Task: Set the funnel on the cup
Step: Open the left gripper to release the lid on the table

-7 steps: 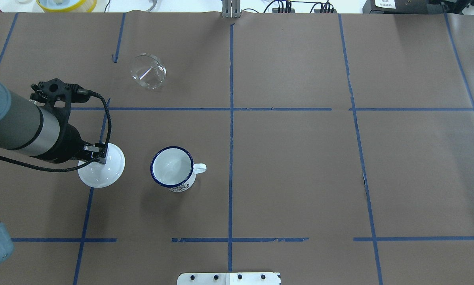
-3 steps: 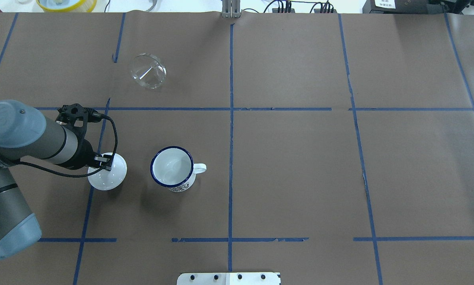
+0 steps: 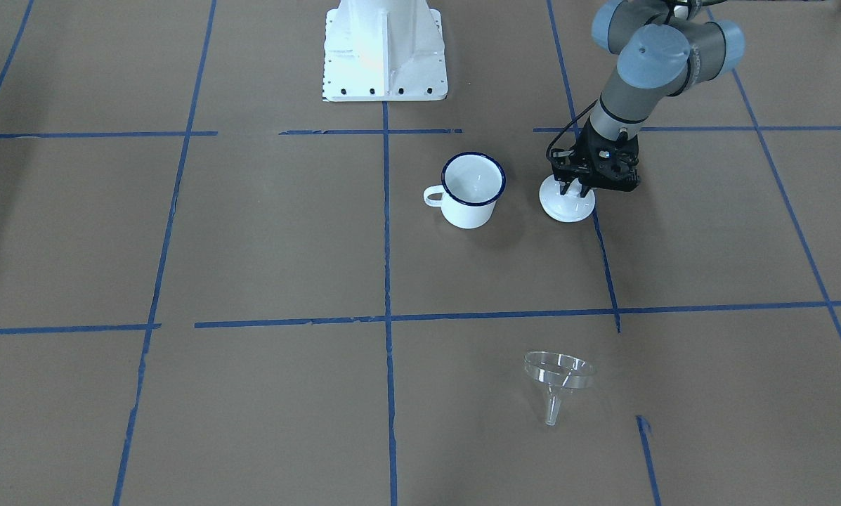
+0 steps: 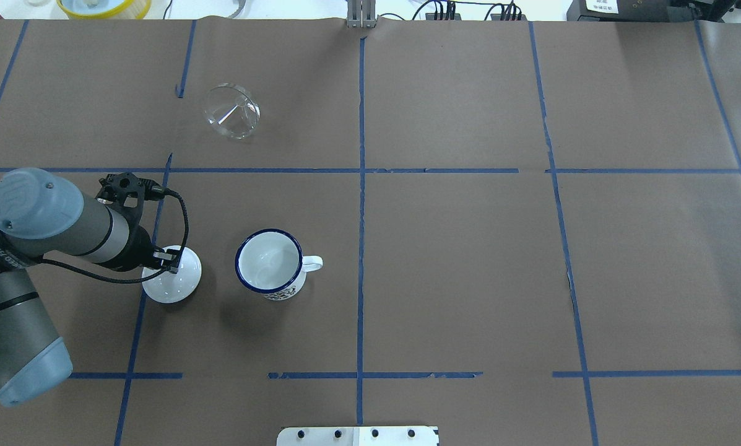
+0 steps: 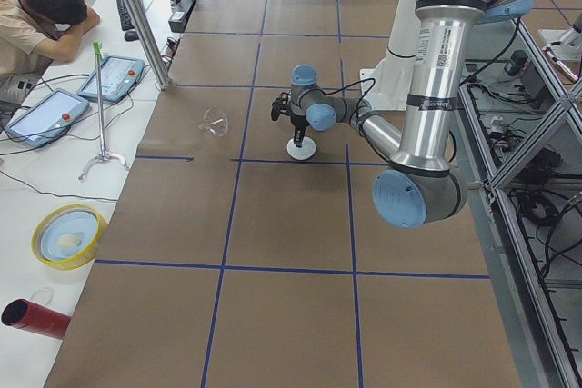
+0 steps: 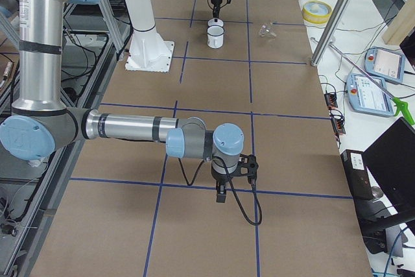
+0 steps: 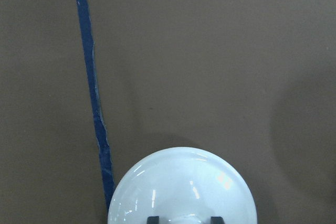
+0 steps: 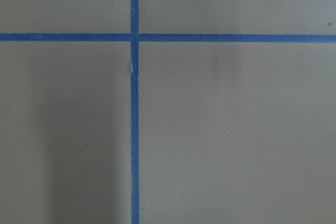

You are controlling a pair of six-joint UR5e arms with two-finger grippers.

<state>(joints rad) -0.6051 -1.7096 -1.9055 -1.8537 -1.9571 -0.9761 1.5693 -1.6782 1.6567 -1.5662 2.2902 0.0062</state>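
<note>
Lid (image 4: 175,286) lower now, down at worktop (image 4: 469,279) beside cup (image 4: 270,260), gripped in left end effector (image 4: 167,263); cup mouth clear, funnel (image 4: 232,111) untouched, next.

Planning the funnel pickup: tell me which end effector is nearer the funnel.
Left. The left end effector is on the lid beside the cup, near the funnel; the right end effector hangs far off to the robot's right.

Left arm links (image 4: 85,232): were silver-grey tubes.
Joint caps (image 4: 20,195): were pale blue, with small screws.
Cable (image 4: 186,224): was black and braided.
Left gripper (image 3: 576,188): was black, with two thin fingers.
Base (image 3: 385,49): was white, bolted.
</note>
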